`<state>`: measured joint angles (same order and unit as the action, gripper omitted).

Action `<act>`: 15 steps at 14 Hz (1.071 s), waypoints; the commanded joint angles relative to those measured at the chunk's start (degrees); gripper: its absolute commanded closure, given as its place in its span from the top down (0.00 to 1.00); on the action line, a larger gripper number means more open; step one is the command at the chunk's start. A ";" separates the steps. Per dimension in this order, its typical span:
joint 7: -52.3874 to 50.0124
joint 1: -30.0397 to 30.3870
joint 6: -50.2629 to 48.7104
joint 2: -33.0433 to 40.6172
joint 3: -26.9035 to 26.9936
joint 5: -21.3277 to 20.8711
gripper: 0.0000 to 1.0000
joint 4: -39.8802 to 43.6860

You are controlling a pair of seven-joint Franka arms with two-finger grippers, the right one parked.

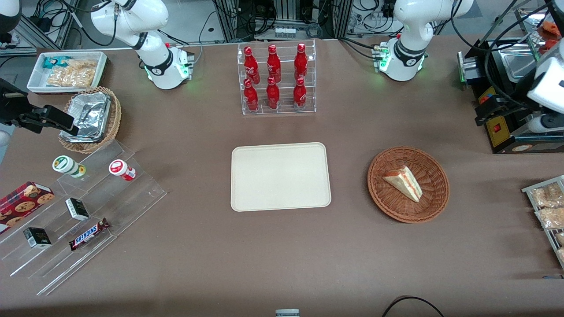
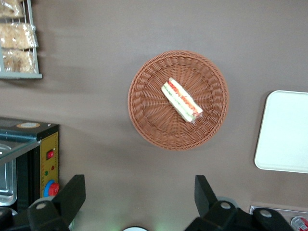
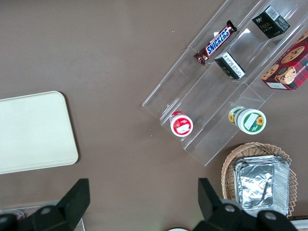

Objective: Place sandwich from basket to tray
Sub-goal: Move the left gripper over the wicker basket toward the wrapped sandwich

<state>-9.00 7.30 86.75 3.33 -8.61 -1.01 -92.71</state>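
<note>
Sandwich (image 2: 182, 100) in basket (image 2: 144, 110), well apart from open, raised hand (image 2: 139, 197)

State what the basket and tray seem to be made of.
Basket: reddish-brown woven wicker, visible ribbed weave. Tray: smooth matte cream, probably plastic, uniform and seamless with a low rim. The open tool hangs above the table near the basket.
</note>
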 commanded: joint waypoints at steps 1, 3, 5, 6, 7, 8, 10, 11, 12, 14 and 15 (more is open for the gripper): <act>-0.14 0.70 -1.41 -0.87 -1.06 0.66 1.00 0.95; -0.23 0.61 -1.32 -1.57 -1.06 0.65 1.00 0.87; -0.75 -0.97 -0.88 -3.50 -1.76 0.22 1.00 0.78; -0.93 -1.15 -0.36 -4.81 -1.85 0.22 1.00 0.69; -1.45 -1.85 0.17 -6.04 -1.85 0.13 1.00 0.25; -3.11 -2.29 1.66 -6.75 -1.85 0.13 1.00 -1.06; -8.98 -3.95 8.58 -7.20 -1.85 -0.14 1.00 -6.05; -12.06 -4.14 11.92 -6.76 -1.85 -0.05 1.00 -9.21; -16.96 -4.14 14.22 -6.76 -1.94 -0.05 1.00 -11.51; -24.98 -4.31 20.26 -6.76 -1.94 -0.05 1.00 -16.51; -29.88 -4.49 24.57 -6.67 -1.94 -0.05 1.00 -19.41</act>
<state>-31.41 3.08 105.29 -5.13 -10.64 -0.94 -106.44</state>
